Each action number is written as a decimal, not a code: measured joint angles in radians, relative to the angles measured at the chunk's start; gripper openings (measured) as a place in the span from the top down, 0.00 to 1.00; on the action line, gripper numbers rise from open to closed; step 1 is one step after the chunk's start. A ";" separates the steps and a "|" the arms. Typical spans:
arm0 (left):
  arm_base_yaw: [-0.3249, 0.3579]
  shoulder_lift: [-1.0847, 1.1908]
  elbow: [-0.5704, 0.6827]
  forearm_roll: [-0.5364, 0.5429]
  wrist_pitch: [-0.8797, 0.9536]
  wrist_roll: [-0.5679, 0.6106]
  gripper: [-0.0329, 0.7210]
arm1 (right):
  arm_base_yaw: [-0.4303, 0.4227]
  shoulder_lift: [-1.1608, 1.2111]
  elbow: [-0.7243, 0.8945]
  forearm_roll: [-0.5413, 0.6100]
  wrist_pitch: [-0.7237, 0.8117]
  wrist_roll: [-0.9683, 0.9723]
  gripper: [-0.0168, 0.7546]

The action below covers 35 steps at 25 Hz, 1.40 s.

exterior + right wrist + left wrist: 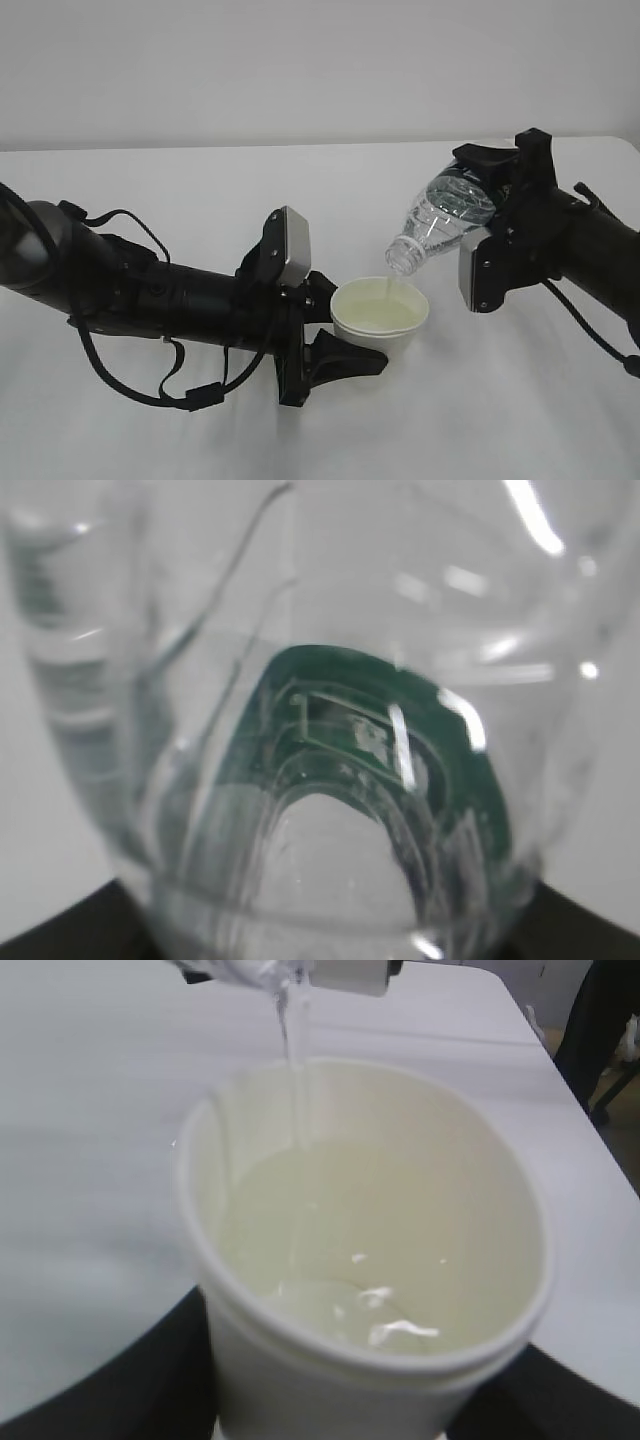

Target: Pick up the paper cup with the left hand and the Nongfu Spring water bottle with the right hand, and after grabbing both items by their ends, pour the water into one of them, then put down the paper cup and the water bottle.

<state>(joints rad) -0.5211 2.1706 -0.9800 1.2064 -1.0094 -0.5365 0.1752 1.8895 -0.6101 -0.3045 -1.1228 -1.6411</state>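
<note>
While the left hand [335,330] clamps the paper cup [380,312], the right hand [490,205] clamps the tilted Nongfu Spring water bottle [445,218], its base hidden, label blurred.

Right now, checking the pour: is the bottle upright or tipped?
Tipped: the water bottle slants mouth-down over the paper cup, a thin stream of water falling in.

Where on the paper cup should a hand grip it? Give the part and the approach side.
Grip the paper cup low on its tapered wall, from the side, as the left hand grips it now. That keeps the open rim clear for the water falling from the tilted bottle, and keeps the cup upright.
</note>
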 joint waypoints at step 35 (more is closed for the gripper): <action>0.000 0.000 0.000 -0.043 -0.023 0.011 0.39 | 0.000 0.000 0.000 -0.036 0.000 0.647 0.47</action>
<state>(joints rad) -0.5211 2.1706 -0.9800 1.1637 -1.0327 -0.5260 0.1752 1.8895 -0.6099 -0.3409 -1.1228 -0.9942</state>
